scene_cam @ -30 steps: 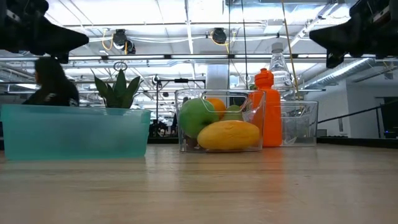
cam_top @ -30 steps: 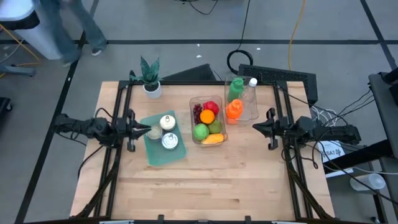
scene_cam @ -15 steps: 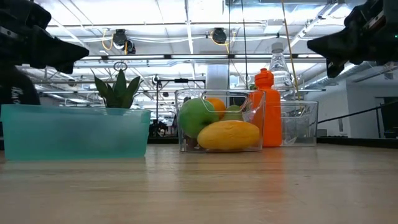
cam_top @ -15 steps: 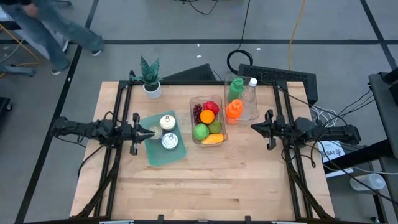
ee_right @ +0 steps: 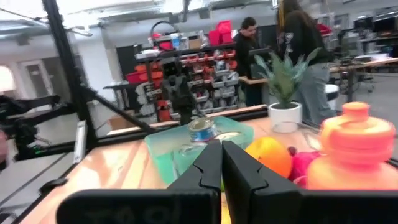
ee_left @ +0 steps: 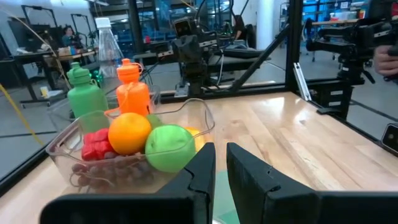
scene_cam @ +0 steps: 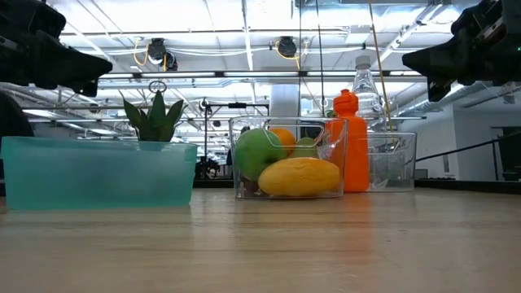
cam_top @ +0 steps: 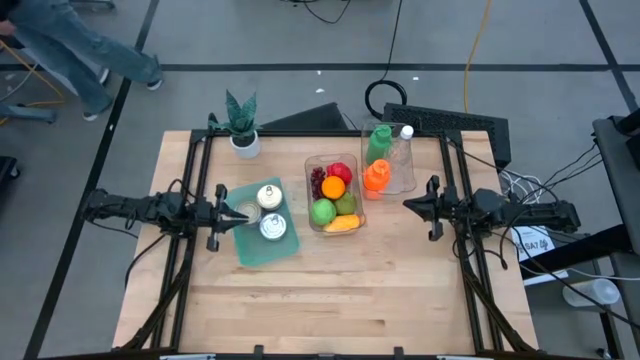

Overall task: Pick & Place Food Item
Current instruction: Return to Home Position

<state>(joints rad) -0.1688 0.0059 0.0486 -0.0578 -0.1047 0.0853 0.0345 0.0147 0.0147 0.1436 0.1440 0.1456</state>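
A clear bin (cam_top: 310, 165) at the table's middle holds a green apple (cam_top: 322, 211), an orange (cam_top: 333, 186), a yellow mango (cam_top: 342, 224), a red fruit (cam_top: 341, 171) and dark grapes (cam_top: 318, 182). Left of the clear bin lies a teal tray (cam_top: 255, 248) with three cans (cam_top: 273, 227). My left gripper (cam_top: 243, 212) hovers shut over the tray's left edge, pointing at the bin. My right gripper (cam_top: 407, 205) hovers shut to the right of the bin, pointing left. Both are well above the table in the low view.
Behind the fruit bin a second clear bin (cam_top: 405, 180) holds an orange bottle (cam_top: 375, 177), a green bottle (cam_top: 378, 142) and a clear bottle (cam_top: 403, 140). A potted plant (cam_top: 241, 120) stands at the far left corner. The near half of the wooden table (cam_top: 330, 300) is bare.
Both grippers have sunk a little and stayed shut. The left one has also shifted slightly toward the table's near side. Nothing on the table has moved. A person has walked past beyond the table's far left.
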